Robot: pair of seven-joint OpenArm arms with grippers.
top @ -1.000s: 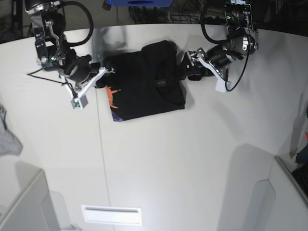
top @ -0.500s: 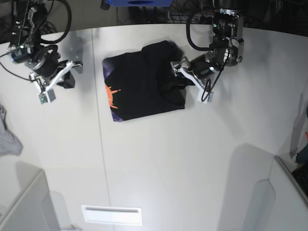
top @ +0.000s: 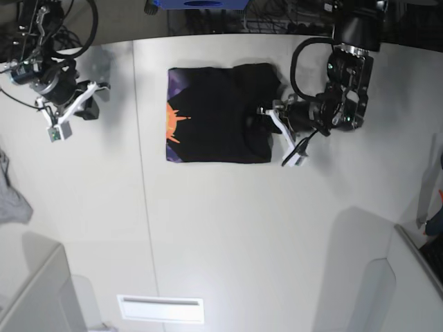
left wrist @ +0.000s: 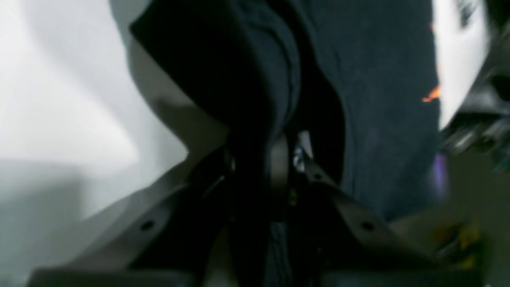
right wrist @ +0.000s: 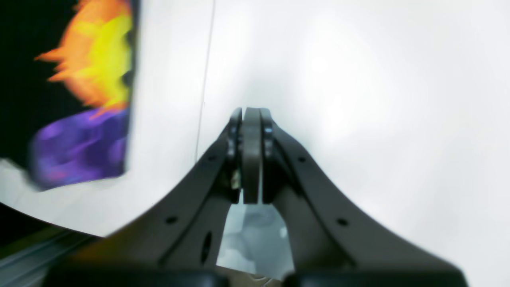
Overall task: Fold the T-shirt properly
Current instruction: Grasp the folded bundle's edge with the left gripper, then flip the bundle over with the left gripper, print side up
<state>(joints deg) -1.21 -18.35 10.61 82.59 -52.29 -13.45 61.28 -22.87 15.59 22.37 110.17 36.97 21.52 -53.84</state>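
Two grippers: left gripper point(top: 271, 119) clenched on T-shirt point(top: 214, 114) right edge; right gripper point(top: 82, 114) clenched empty, table point(top: 242, 228) bare below.

1. Robotics lab / test bench, not a home: wide white table point(top: 228, 235) w/ curved far edge & a seam running near-to-far.
2. Two cabled robot arms mounted at far side, left arm point(top: 342, 83) on scene right, right arm point(top: 41, 62) on scene left.
3. Wire racks point(top: 277, 17) & a blue box point(top: 204, 3) behind table, far side.
4. Grey panels point(top: 31, 297) at near corners.
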